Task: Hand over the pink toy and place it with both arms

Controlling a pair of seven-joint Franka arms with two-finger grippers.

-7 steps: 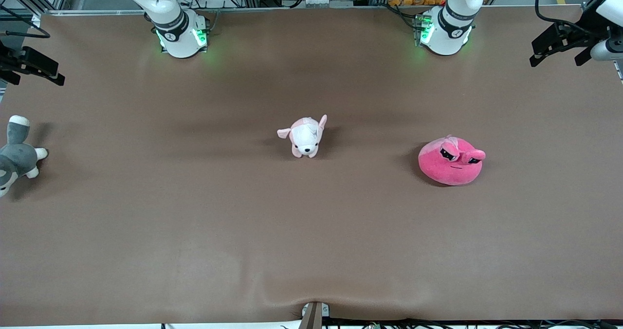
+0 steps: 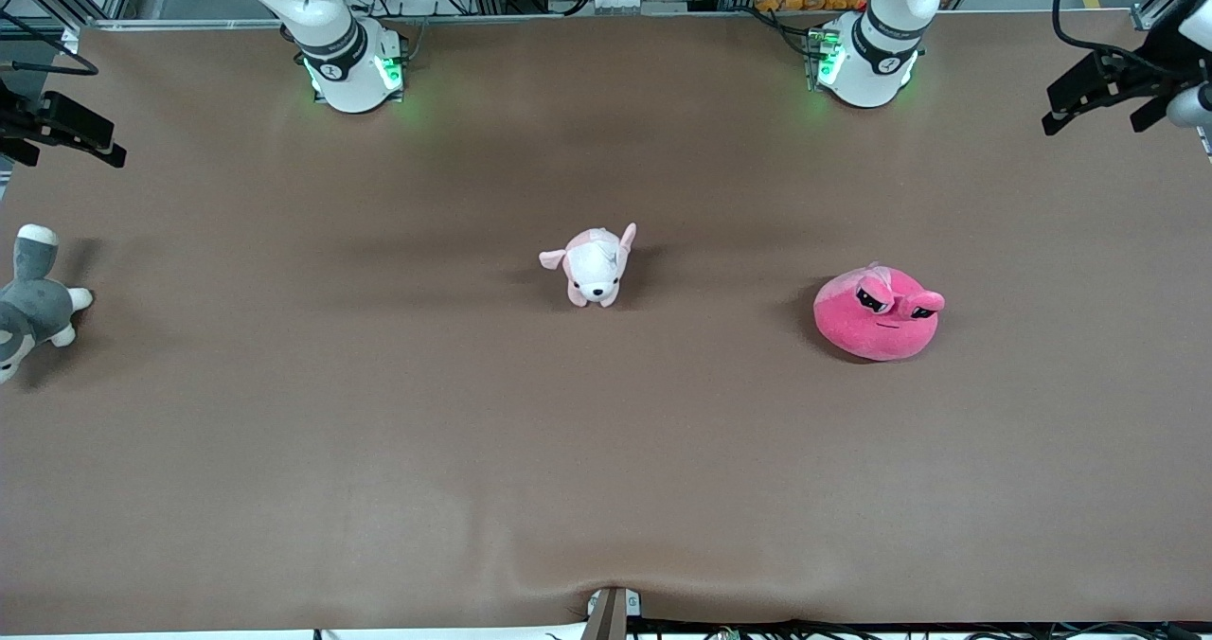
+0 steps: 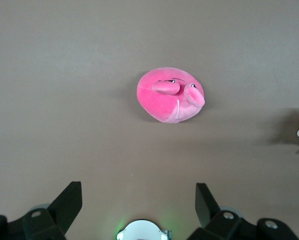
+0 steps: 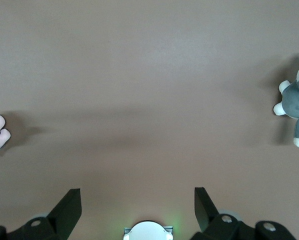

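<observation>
While both arms wait raised, pink toy (image 2: 878, 312) sits untouched on table (image 2: 379, 432), toward left arm's end; white dog plush (image 2: 595, 266) mid-table, well apart from it; grey plush (image 2: 28, 304) at right arm's end; left gripper (image 3: 138, 206) up over table's left-arm edge, fingers spread, empty; right gripper (image 4: 138, 206) over table's right-arm edge, fingers spread, empty.
</observation>
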